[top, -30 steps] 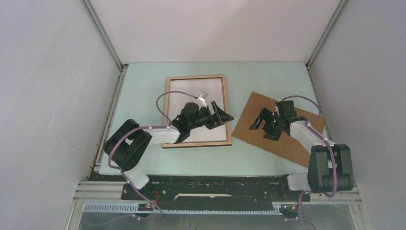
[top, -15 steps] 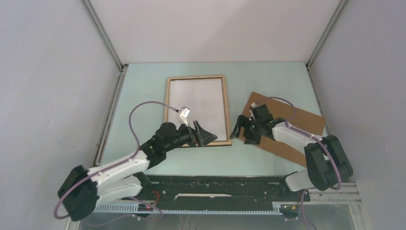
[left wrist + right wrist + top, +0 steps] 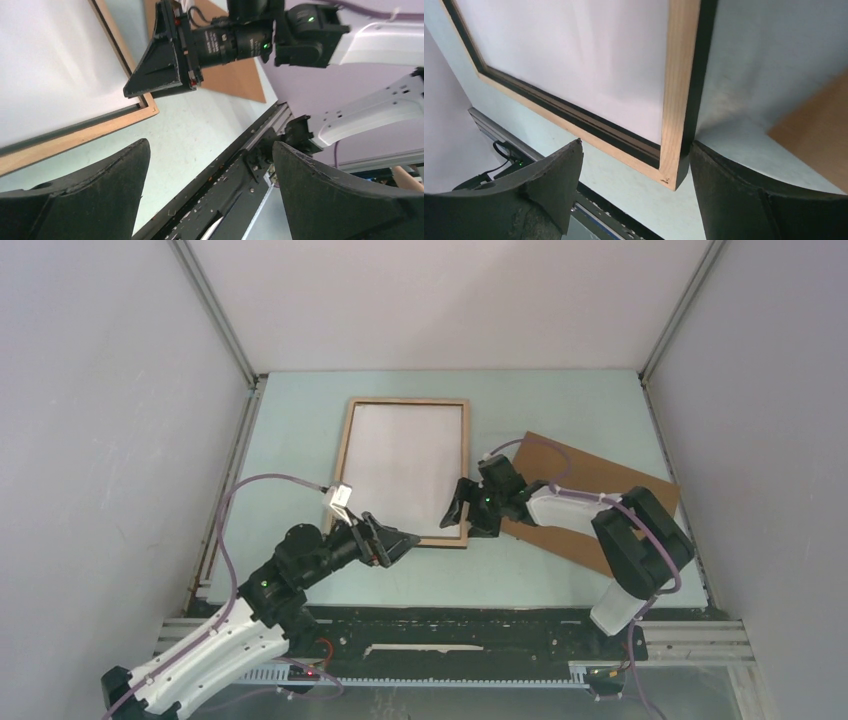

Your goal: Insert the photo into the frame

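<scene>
I'd say the photo (image 3: pixel 405 465) is already in the frame (image 3: pixel 408 401), face down at a guess: a flat, matt white sheet fills the recess and no landscape shows. The frame lies flat mid-table, its narrow pale wood rim up with a black edge beneath. The right gripper (image 3: pixel 465 512) is at the frame's near right corner, jaws wide and astride that corner, gripping nothing. The left gripper (image 3: pixel 398 540) hangs by the near left corner, jaws also wide and empty. The stiff brown backing board (image 3: pixel 590 490) lies just to the right, not touching the frame. What's left looks like squaring up, which wants a gentle touch at the corner so the thin sheet doesn't buckle or ride up the rim
</scene>
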You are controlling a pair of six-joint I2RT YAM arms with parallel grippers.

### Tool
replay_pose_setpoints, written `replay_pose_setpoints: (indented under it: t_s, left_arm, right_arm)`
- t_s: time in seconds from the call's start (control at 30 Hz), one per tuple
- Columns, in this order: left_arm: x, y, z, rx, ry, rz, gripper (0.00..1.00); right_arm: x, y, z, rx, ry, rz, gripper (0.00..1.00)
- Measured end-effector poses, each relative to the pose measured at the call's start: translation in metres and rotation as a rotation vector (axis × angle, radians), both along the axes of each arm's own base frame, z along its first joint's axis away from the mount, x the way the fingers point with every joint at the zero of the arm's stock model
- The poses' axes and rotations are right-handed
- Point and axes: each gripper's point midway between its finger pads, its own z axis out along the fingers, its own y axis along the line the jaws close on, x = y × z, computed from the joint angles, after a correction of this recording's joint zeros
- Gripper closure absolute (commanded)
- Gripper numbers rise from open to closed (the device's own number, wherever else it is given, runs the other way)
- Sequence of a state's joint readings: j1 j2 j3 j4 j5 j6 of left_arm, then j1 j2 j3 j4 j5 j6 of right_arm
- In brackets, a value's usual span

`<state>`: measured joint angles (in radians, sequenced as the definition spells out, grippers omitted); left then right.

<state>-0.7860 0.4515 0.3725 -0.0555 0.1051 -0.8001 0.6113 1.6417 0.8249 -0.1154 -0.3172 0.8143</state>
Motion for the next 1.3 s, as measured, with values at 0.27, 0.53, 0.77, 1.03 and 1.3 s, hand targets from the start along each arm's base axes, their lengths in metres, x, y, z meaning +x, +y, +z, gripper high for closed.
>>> replay_pose_setpoints:
  t_s: [0.27, 0.53, 0.77, 1.03, 1.3]
  left_arm:
    - [0.008, -0.004, -0.043, 0.177, 0.094, -0.008, 0.0]
    - [0.032, -0.035, -0.043, 0.227, 0.118, -0.043, 0.0]
    - [0.05, -0.09, -0.051, 0.301, 0.161, -0.114, 0.01]
    - [0.098, -0.142, -0.049, 0.436, 0.127, -0.095, 0.06]
    - [0.139, -0.202, -0.055, 0.529, 0.111, -0.085, 0.04]
  right_arm:
    - [0.009, 0.012, 0.026, -0.039, -0.066, 0.025, 0.12]
    - [0.033, -0.1, 0.08, -0.137, -0.216, -0.208, 0.02]
    - [0.026, -0.275, 0.08, -0.303, -0.162, -0.717, 0.01]
    - [-0.017, -0.371, 0.059, -0.392, -0.063, -1.1, 0.02]
    - [-0.039, -0.417, 0.043, -0.458, 0.021, -1.274, 0.02]
